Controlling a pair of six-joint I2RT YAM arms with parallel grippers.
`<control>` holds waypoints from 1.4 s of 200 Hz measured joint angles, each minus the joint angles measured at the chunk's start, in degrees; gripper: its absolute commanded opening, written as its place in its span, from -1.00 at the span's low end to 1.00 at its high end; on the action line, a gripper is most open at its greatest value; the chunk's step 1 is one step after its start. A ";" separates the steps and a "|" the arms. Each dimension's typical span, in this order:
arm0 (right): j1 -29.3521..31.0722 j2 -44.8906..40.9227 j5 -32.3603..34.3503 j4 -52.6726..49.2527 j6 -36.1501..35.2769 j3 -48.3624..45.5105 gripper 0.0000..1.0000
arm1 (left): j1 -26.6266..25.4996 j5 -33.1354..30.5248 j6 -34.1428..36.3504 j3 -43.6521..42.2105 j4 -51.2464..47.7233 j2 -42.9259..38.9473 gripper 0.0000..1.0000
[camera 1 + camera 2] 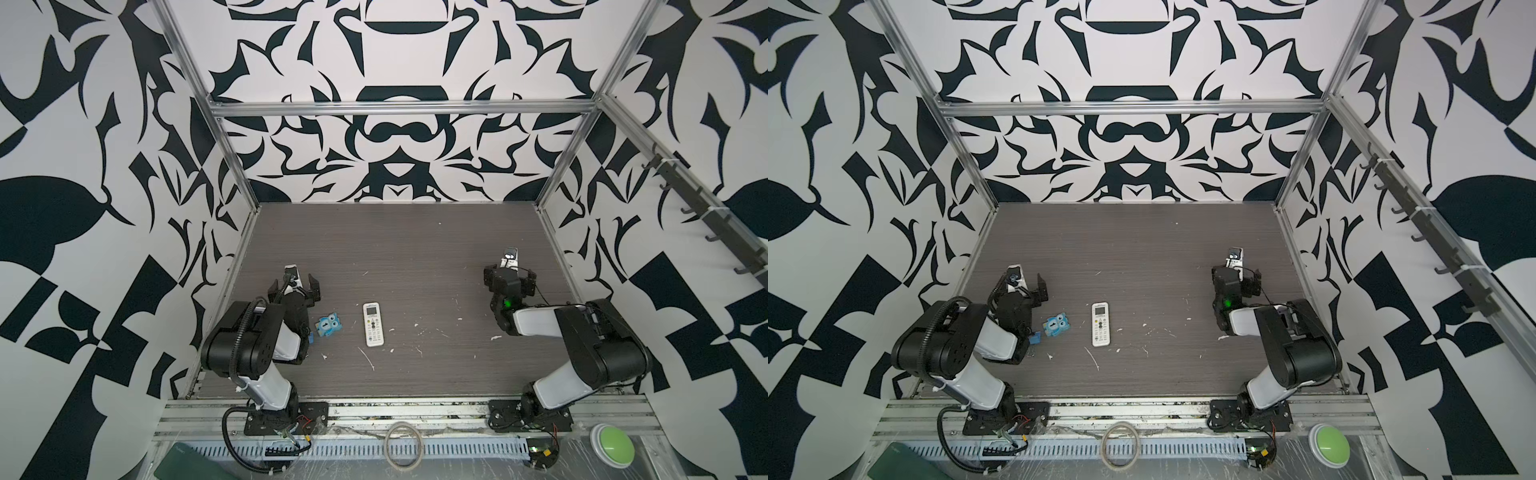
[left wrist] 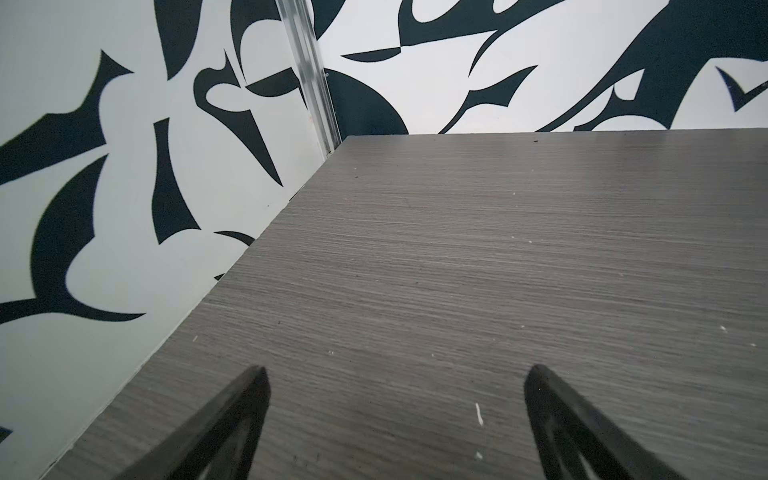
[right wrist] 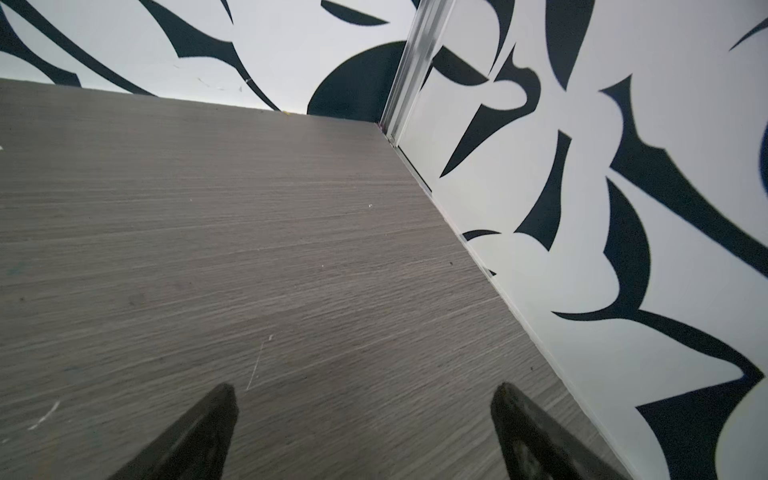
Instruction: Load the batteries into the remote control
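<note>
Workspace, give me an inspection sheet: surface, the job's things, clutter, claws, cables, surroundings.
Surface: grey wood-grain table, flecked with white.
Job's things: remote control lies flat, buttons up, near the middle; batteries: nothing seen.
Clutter: blue googly-eyed toy beside the remote control, apart from it; white scraps scattered around.
Claws: left claw open, empty, over bare table; right claw open, empty, near the right wall.
Cables: black corrugated hose along the left arm; black cable looping off the left base.
Surroundings: black-and-white patterned walls, aluminium frame, hook rail, tape roll, green button.
</note>
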 measured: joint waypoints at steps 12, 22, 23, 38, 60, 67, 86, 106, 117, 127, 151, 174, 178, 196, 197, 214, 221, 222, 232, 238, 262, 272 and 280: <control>-0.17 0.00 -0.92 -1.29 0.39 0.00 0.99 | 0.11 0.11 -0.02 0.15 -0.04 0.00 0.99; -0.35 -0.02 -2.08 -1.68 0.76 -0.04 0.99 | 0.24 0.22 -0.09 0.55 -0.20 0.00 0.98; -0.37 -0.02 -2.16 -1.66 0.79 -0.07 0.99 | 0.24 0.22 -0.11 0.57 -0.24 -0.02 0.98; -0.57 -0.44 -3.76 -1.36 1.11 -0.66 0.99 | 0.46 0.31 -0.35 1.46 -0.68 -0.04 0.98; -1.33 -1.07 -6.62 0.20 1.27 -2.25 0.99 | 0.61 0.31 -0.52 1.92 -0.90 -0.07 0.99; -1.73 -1.09 -7.43 1.44 1.44 -3.02 0.99 | 0.61 0.28 -0.55 1.92 -1.14 -0.07 0.98; -2.43 -0.20 -8.26 4.87 1.60 -5.22 0.99 | 0.83 0.26 -0.76 2.32 -2.69 -0.15 0.98; -2.75 0.26 -8.90 5.35 1.81 -5.66 1.00 | 1.81 0.31 -1.70 4.20 -6.49 -0.70 0.99; -2.75 0.31 -9.14 6.16 1.84 -5.66 1.00 | 2.71 0.42 -2.45 5.99 -9.46 -1.27 0.98; -2.78 0.31 -9.42 6.51 2.01 -5.66 1.00 | 3.82 0.87 -3.41 7.69 -12.02 -1.84 0.98; -3.08 0.31 -10.16 7.28 2.29 -5.66 1.00 | 5.40 1.60 -4.79 9.29 -15.04 -2.78 0.98; -3.15 0.31 -10.38 7.52 2.38 -5.68 1.00 | 6.03 2.29 -5.68 9.31 -17.42 -2.78 0.98; -3.15 0.31 -10.43 7.54 2.38 -5.70 0.99 | 6.23 2.67 -5.95 9.33 -17.88 -2.80 0.98; -3.13 0.31 -10.49 7.72 2.38 -5.75 0.99 | 7.30 3.67 -6.86 9.51 -19.76 -2.89 0.98; -3.15 0.31 -10.49 7.74 2.38 -5.75 0.99 | 7.34 3.74 -6.88 9.51 -19.78 -2.91 0.98; -3.13 0.31 -10.67 7.82 2.36 -5.75 1.00 | 7.80 4.24 -7.39 9.53 -20.13 -2.99 0.99; -3.13 0.31 -11.06 7.85 2.34 -5.75 1.00 | 7.89 4.39 -7.56 9.53 -20.22 -3.04 0.98; -3.13 0.31 -11.08 7.82 2.34 -5.75 1.00 | 7.89 4.42 -7.56 9.53 -20.24 -3.04 0.98; -3.13 0.31 -11.52 7.82 2.25 -5.75 0.99 | 7.89 4.59 -7.74 9.53 -20.31 -3.04 0.98; -3.13 0.31 -11.69 7.82 2.21 -5.75 0.99 | 7.89 4.61 -7.82 9.53 -20.39 -3.06 0.98; -3.13 0.33 -12.33 7.85 2.16 -5.75 0.99 | 7.89 4.79 -8.00 9.53 -20.85 -3.08 0.98; -3.13 0.39 -12.59 7.82 2.16 -5.75 1.00 | 7.89 4.81 -8.00 9.53 -21.00 -3.08 0.98; -3.15 0.42 -12.83 7.80 2.16 -5.75 0.99 | 7.89 4.81 -8.00 9.53 -21.09 -3.08 0.98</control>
